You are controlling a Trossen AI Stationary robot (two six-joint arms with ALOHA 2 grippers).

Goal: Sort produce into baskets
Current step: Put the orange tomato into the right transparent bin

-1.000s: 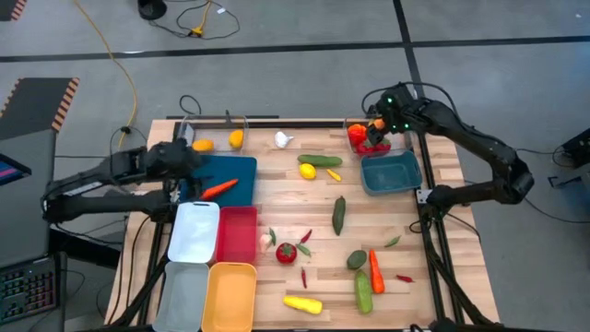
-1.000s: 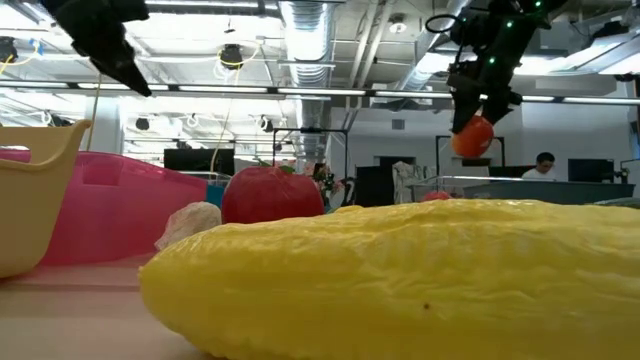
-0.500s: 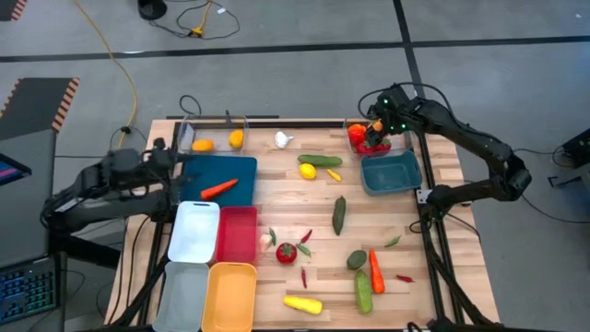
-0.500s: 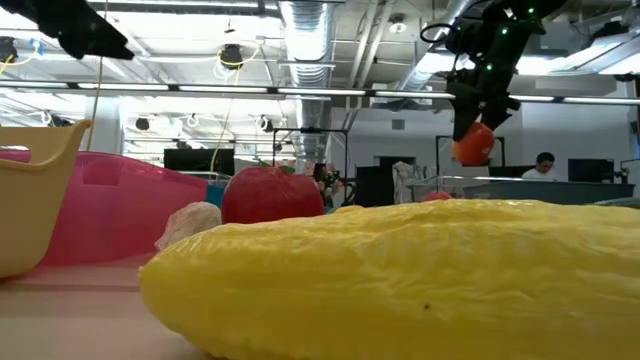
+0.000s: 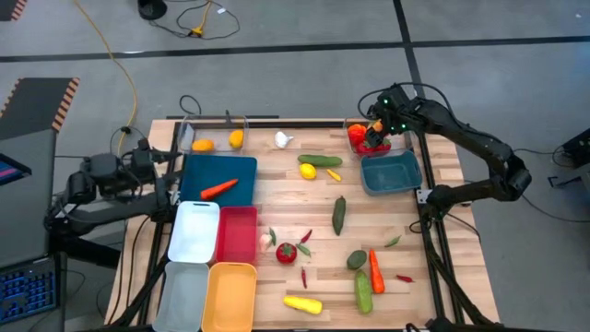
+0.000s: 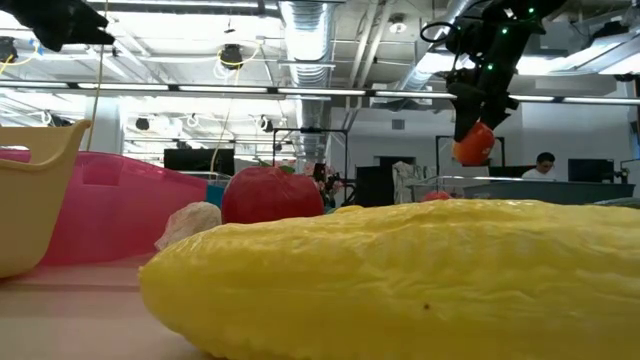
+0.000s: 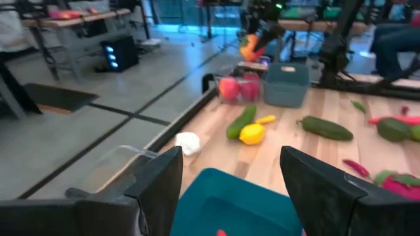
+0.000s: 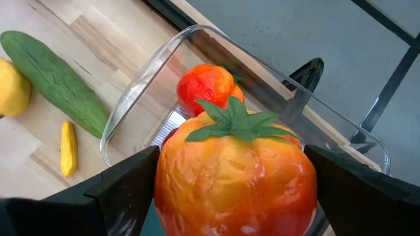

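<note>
yellow squash (image 6: 400,275): near bench edge, lying flat
left claw (image 7: 230,190): jaws apart, empty, over teal bin (image 5: 219,177) edge
right claw (image 8: 230,177): gripping orange pepper (image 8: 233,167), above clear bin (image 5: 367,136) at far right, tomatoes (image 8: 205,85) inside

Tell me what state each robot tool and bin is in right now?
Right tool: shut on the orange toy pepper, above the clear plastic bin.
Left tool: open, empty, above the table's left edge.
Clear plastic bin: holds red produce.
Dark blue plastic bin: holds one orange carrot.
</note>
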